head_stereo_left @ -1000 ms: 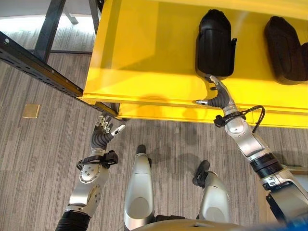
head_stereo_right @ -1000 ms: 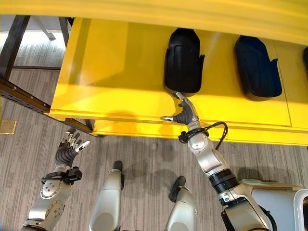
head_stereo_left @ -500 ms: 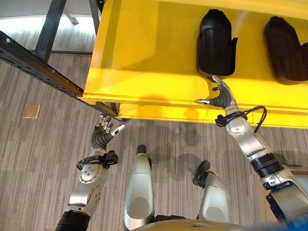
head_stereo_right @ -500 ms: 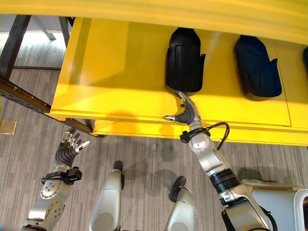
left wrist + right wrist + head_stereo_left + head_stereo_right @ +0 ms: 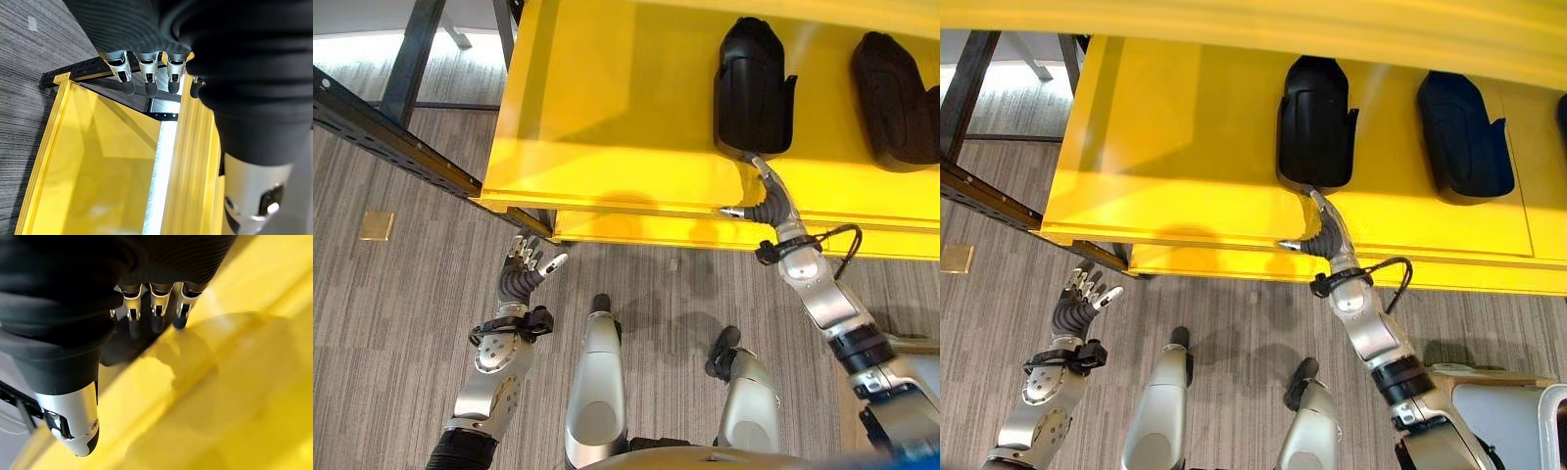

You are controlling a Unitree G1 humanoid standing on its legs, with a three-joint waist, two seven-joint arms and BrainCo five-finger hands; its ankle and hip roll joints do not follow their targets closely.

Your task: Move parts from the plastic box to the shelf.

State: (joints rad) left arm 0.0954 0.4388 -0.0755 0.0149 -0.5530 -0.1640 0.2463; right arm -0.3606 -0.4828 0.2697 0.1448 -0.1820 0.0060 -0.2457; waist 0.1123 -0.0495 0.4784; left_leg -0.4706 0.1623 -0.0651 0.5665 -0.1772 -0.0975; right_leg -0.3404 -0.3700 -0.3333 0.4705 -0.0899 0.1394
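The step in hand looks like the end of a placement: a black part lies flat on the yellow shelf, and the right hand reaches over the shelf's front edge with its straight fingers pointing at the near end of that part. The fingertips are at or just beside the part's near edge; whether they touch it cannot be told from the head views. In the right wrist view the fingers run out straight toward the dark shape of the part, and the thumb stands out sideways over the shelf's front lip, so the hand is open and grips nothing.

A second black part lies on the shelf too, beside the first on the side away from the shelf's open corner, and well apart from the hand.

The left hand hangs below the shelf's front corner, over the carpeted floor, fingers spread and relaxed, holding nothing.

As a judgement, the next move calls either for a light nudge to settle the first part deeper on the shelf, or for drawing the right hand clear of the front edge without dragging the part along, and then going to the plastic box for another part.
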